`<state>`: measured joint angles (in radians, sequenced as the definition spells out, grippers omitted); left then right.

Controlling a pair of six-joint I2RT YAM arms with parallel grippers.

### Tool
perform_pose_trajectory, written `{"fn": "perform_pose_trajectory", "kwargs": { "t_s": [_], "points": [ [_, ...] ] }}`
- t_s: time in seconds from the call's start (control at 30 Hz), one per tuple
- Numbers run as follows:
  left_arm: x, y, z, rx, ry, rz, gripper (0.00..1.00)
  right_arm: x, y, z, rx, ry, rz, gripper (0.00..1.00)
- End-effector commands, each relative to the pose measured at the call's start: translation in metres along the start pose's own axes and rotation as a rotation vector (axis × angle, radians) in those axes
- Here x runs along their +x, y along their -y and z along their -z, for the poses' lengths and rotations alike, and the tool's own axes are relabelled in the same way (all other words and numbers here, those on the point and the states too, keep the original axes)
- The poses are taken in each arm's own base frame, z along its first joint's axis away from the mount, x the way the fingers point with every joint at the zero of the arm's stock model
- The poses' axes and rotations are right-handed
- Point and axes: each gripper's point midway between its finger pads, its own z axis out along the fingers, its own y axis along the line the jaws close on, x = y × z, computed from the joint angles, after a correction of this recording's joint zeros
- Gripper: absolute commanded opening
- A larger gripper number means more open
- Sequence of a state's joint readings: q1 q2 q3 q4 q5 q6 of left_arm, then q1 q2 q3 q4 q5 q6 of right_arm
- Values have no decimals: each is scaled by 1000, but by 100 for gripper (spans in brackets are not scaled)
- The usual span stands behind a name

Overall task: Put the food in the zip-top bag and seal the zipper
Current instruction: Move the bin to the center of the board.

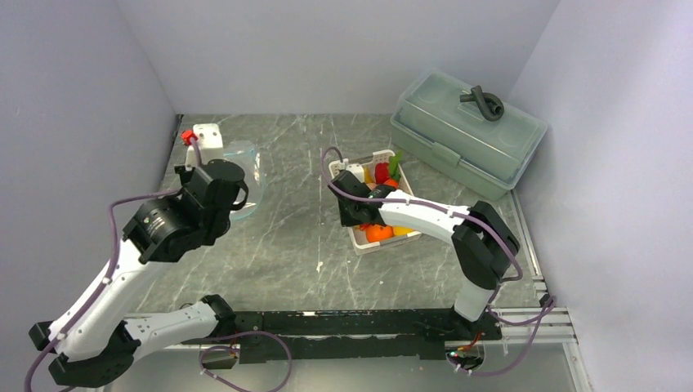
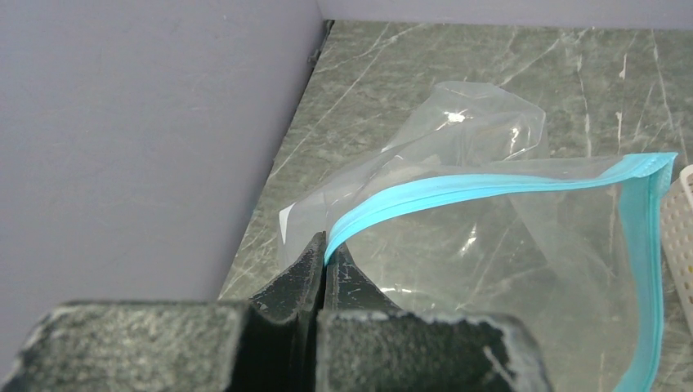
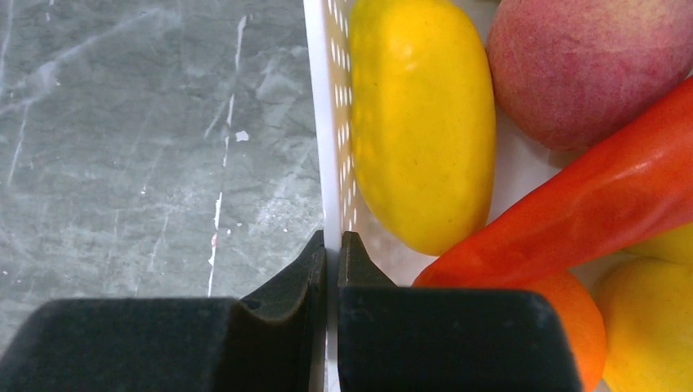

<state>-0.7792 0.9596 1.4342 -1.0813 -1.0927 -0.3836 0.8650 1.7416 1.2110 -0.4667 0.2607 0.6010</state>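
Note:
My left gripper (image 2: 325, 245) is shut on the teal zipper (image 2: 490, 184) at one end of the clear zip-top bag (image 2: 490, 278), which hangs floppy with its mouth partly open. In the top view the bag (image 1: 252, 167) (image 1: 242, 189) lies at the left by my left gripper. My right gripper (image 3: 331, 241) is shut on the left wall of the white slotted basket (image 3: 320, 98). The basket holds a yellow lemon (image 3: 421, 122), a pinkish peach (image 3: 588, 65), a red pepper (image 3: 588, 212) and an orange (image 3: 572, 327). In the top view my right gripper (image 1: 350, 214) is at the basket (image 1: 381, 153).
A large grey-green lidded box (image 1: 466, 131) with a dark handle stands at the back right. The white block with a red part (image 1: 204, 135) at the back left beside the wall is part of my left arm. The basket's edge (image 2: 680, 229) shows right of the bag.

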Motion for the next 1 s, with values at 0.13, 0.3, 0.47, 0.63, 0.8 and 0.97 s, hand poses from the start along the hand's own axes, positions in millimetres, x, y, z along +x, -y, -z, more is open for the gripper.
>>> {"fn": "perform_pose_trajectory", "kwargs": {
  "t_s": [0.13, 0.3, 0.47, 0.63, 0.8, 0.97],
  "points": [
    [13, 27, -10, 23, -46, 4, 0, -6, 29, 9, 38, 45, -110, 0],
    [29, 51, -19, 49, -97, -21, 0, -10, 35, 14, 38, 64, -117, 0],
    [47, 77, -26, 80, -167, -42, 0, -16, 31, 21, 11, 80, -106, 0],
    [59, 105, -32, 133, -211, -59, 0, -27, 26, 31, -14, 96, -90, 4],
    [72, 127, -39, 162, -251, -80, 0, -35, 27, 40, -12, 120, -74, 19],
    [83, 140, -45, 170, -278, -100, 0, -35, 27, 38, -5, 113, -61, 31]
  ]
}}
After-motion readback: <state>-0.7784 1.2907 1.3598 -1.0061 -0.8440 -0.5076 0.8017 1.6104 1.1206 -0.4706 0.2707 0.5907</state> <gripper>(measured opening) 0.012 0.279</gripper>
